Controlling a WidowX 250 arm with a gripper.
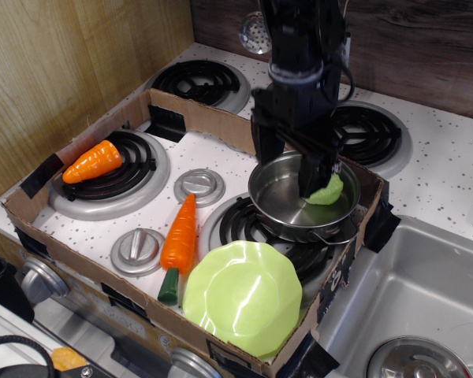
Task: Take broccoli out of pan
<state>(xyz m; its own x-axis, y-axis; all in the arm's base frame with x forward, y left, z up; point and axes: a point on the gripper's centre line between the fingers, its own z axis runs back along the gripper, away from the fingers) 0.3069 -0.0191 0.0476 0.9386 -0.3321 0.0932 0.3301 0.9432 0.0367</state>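
Observation:
The pan (281,197) is round shiny steel with wire loop handles and sits on the front right burner inside a cardboard tray. The broccoli (331,191), a small pale lime-green lump, lies at the pan's right side, partly hidden behind one finger. My black gripper (292,165) hangs over the pan with its jaws open. One finger is at the pan's back left rim, and the other fingertip (313,179) reaches down just left of the broccoli. I cannot tell whether it touches the broccoli.
A large lime-green plate (243,297) lies in front of the pan. Two orange carrots (180,233) (93,161) and small silver discs (199,186) lie on the stove top. Cardboard walls (191,112) ring the area. A sink (410,299) is at the right.

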